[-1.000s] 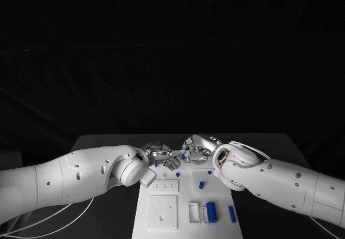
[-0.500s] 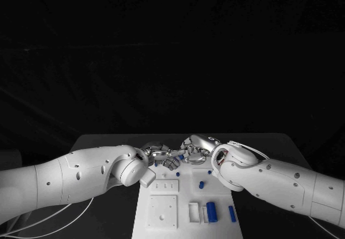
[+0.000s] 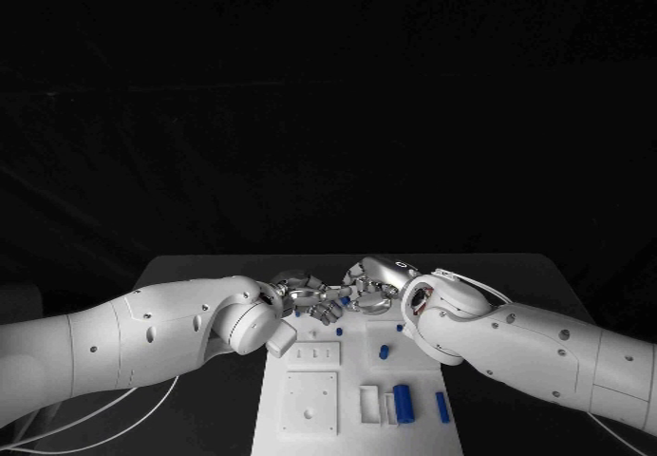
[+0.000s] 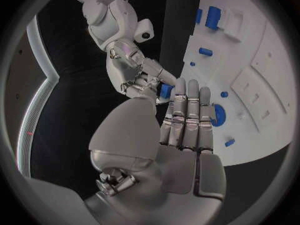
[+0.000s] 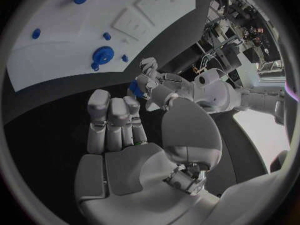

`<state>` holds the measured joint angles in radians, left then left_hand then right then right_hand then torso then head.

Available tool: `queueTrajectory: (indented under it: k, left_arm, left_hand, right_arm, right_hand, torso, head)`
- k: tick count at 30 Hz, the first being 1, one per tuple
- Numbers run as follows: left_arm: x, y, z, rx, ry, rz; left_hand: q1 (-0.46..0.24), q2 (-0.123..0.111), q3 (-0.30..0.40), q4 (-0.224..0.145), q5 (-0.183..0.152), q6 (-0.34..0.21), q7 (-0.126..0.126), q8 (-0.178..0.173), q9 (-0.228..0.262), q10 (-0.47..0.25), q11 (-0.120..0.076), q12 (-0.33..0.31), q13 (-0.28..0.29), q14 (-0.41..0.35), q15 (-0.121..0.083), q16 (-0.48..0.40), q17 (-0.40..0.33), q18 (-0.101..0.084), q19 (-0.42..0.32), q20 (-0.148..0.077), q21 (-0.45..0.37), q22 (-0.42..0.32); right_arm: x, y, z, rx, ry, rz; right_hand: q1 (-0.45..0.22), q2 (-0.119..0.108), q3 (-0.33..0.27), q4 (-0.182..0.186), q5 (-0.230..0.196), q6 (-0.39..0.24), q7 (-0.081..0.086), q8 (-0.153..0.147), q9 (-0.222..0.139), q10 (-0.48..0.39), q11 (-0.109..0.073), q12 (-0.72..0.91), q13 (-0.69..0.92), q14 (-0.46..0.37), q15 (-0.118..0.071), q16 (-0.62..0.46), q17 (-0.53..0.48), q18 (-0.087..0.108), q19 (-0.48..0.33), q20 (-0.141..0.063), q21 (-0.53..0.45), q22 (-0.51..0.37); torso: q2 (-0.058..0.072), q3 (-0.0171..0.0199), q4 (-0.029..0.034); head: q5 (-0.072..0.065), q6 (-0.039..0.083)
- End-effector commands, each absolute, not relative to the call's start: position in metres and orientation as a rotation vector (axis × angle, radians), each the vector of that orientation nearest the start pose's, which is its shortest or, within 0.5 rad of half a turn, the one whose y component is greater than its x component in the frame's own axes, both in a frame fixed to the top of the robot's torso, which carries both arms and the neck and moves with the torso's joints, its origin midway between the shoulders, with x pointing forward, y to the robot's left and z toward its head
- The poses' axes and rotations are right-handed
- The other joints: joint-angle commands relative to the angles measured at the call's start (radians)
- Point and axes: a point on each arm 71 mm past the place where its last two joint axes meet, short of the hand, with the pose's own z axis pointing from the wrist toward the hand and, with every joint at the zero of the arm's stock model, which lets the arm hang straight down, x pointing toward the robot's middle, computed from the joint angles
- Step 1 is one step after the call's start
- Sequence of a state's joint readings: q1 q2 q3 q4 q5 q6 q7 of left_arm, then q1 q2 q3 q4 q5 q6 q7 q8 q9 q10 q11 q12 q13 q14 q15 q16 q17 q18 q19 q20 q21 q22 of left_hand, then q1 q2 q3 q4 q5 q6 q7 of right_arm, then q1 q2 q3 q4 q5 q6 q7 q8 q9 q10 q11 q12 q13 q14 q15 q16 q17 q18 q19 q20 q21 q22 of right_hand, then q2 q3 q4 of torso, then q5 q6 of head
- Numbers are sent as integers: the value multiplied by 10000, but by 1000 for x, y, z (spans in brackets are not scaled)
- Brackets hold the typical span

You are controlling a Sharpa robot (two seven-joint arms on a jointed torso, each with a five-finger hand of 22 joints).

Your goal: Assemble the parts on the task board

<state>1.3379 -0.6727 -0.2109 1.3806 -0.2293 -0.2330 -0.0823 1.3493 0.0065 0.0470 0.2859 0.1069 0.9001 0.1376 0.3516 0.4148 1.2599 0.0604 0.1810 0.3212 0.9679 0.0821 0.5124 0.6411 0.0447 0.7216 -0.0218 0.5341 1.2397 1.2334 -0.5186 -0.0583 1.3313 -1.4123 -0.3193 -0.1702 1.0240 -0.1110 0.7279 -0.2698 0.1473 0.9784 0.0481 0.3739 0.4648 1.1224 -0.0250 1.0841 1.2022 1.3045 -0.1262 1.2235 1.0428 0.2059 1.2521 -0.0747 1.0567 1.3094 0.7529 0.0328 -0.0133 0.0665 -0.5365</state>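
Note:
The white task board (image 3: 343, 375) lies lengthwise in the middle of the table. Above its far end my left hand (image 3: 304, 296) and right hand (image 3: 369, 290) meet fingertip to fingertip. A small blue part (image 3: 343, 302) sits between them, and only my right hand's fingertips pinch it. In the left wrist view the right hand (image 4: 134, 67) touches the blue part (image 4: 165, 91) beside my left fingertips (image 4: 179, 87). From the right wrist, the left hand (image 5: 159, 87) is around the blue part (image 5: 134, 88) just past my right fingertips (image 5: 131, 103).
On the board's near end lie a thick blue cylinder (image 3: 403, 399), a thinner blue pin (image 3: 442, 407) and white blocks (image 3: 369, 404). Small blue pieces (image 3: 384, 352) stand mid-board. A blue disc (image 5: 102, 55) sits in the board below the hands. Both forearms flank the board.
Both hands have stayed together over the board's far end. The blue part between them has shifted only slightly, a little lower and toward the left hand.

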Motion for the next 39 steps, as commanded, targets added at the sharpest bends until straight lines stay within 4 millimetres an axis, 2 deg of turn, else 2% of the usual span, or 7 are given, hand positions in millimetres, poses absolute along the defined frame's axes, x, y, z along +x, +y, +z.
queueTrajectory:
  k: [1,7,25,35,36,38,39]
  left_arm:
    - [508,156,-204,-9135,20059,-11868]
    - [509,156,-204,-9186,20070,-11804]
    - [508,155,-206,-9286,20272,-11704]
    - [508,155,-206,-9351,20292,-11637]
    - [508,155,-206,-9383,20281,-11631]
    - [508,155,-206,-9466,20279,-11636]
    - [508,155,-207,-9490,20285,-11632]
  left_hand:
    - [344,130,-187,1,530,93,-20,-24,30,17,-73,20,49,-10,-41,55,15,123,-89,2,40,-30]
    - [964,309,-481,0,1363,250,-84,-15,89,128,-132,55,145,3,-64,101,8,88,-98,-11,29,-86]
    - [584,159,-723,48,1603,443,-145,-27,136,263,-190,106,249,20,-71,129,-21,60,-65,-31,30,-154]
    - [1517,225,-507,-81,2739,609,-217,-31,207,354,-250,166,360,3,-84,180,-25,38,-125,-34,19,-200]
    - [1636,245,-486,-93,2755,629,-228,-30,217,373,-258,174,372,-2,-86,183,-26,34,-131,-35,16,-207]
    - [2075,16,278,29,1996,696,-259,-40,250,426,-270,182,400,-9,-72,180,-46,4,-107,-16,-21,-276]
    - [2147,-23,453,1,2044,728,-273,-32,268,459,-282,195,413,-13,-74,179,-51,0,-115,-20,-26,-285]
  right_arm:
    - [508,-81,-184,-2050,16805,7496]
    - [506,-78,-185,-2113,16849,7570]
    - [504,-75,-186,-2254,16867,7545]
    - [504,-75,-187,-2269,16900,7535]
    - [504,-75,-187,-2271,16905,7537]
    - [503,-74,-188,-2275,16912,7544]
    - [503,-74,-188,-2277,16918,7545]
  right_hand:
    - [-87,1,-12,59,32,447,373,22,341,81,-7,-9,-15,28,-69,-24,13,559,-20,-78,-29,78]
    - [-92,-1,-15,63,34,449,373,21,343,82,-7,-9,-14,29,-69,-25,14,559,-18,-79,-30,78]
    - [-104,-4,-20,77,45,456,370,18,352,84,-9,-9,-13,32,-70,-27,19,559,-12,-81,-33,79]
    - [-106,-7,-20,80,50,459,369,16,356,85,-10,-9,-13,33,-71,-28,21,559,-10,-82,-34,79]
    - [-106,-7,-21,80,50,459,369,16,356,85,-10,-9,-13,33,-71,-28,21,559,-10,-82,-35,79]
    - [-107,-7,-20,81,51,460,369,16,357,86,-10,-9,-13,33,-72,-28,21,559,-9,-83,-35,79]
    - [-107,-7,-21,81,52,460,369,15,358,86,-11,-9,-13,33,-72,-28,21,559,-9,-83,-35,79]
  torso:
    - [3,6,-8]
    - [2,9,-9]
    - [7,8,-1]
    - [5,5,-3]
    - [6,6,-1]
    - [6,6,-1]
    - [5,5,-1]
  head:
    - [11,-4]
    - [14,-10]
    - [19,-32]
    - [27,-52]
    - [27,-55]
    - [27,-55]
    - [23,-57]
